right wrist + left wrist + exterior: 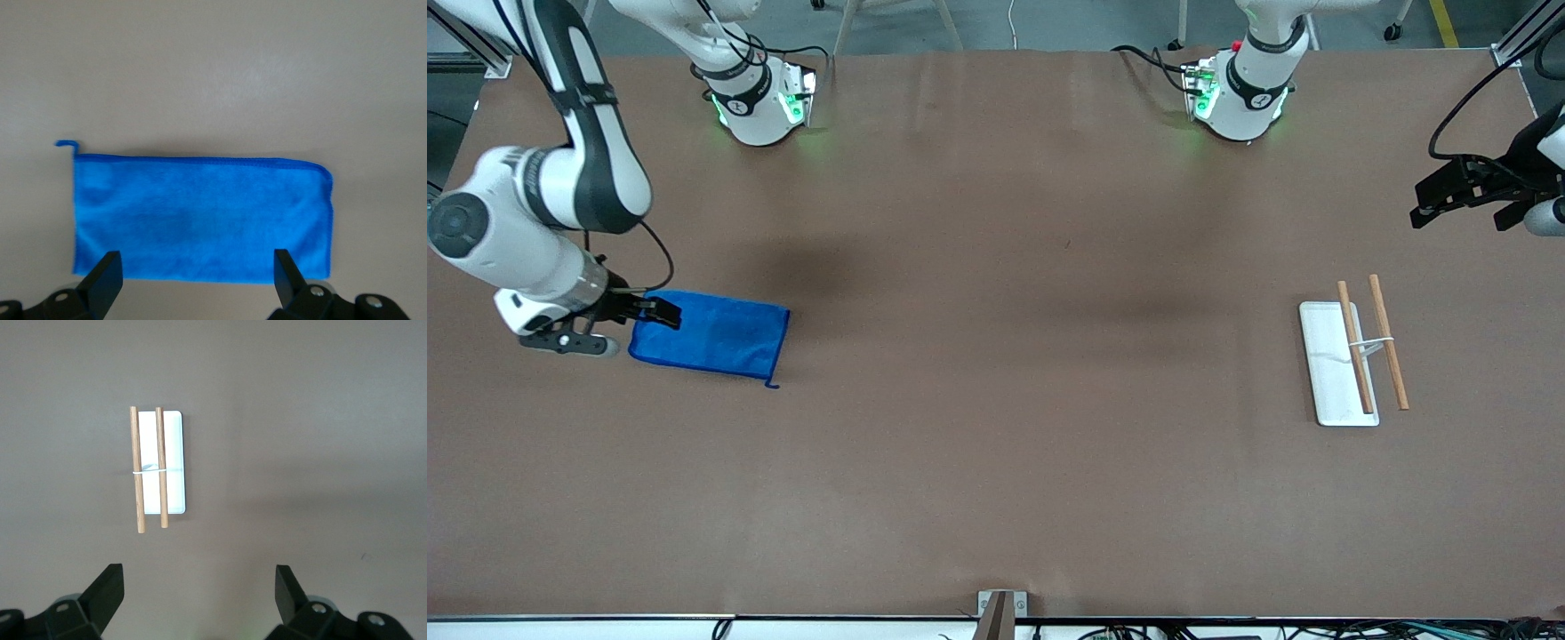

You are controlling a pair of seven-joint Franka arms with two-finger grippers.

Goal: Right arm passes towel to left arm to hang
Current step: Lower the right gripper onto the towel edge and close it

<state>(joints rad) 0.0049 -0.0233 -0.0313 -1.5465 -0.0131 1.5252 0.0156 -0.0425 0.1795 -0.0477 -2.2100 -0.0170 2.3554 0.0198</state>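
Front view: the blue towel (pixel 716 336) lies flat on the bench (pixel 996 462) at the right arm's end; the right pincer (pixel 660 311) hangs over its edge. The left pincer (pixel 1463 200) waits above the rack's (pixel 1356 351) end.

Left wrist view: the left pincer (pixel 199 593) is spread wide over bare bench, rack (pixel 160 470) below.

Right wrist view: the right pincer (pixel 195 273) is spread, empty, over the towel (pixel 200 217).

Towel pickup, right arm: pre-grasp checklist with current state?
1. The towel lies flat on the table, folded in half: ok.
2. The right gripper is open, fingers above the towel's edge: ok.
3. Fingers closed on cloth: not ok, nothing gripped yet.
4. Towel loop free, at the corner away from the gripper: ok.
5. The left gripper is open, waiting over bare table near the rack: ok.
6. Rack upright, two wooden bars clear: ok.
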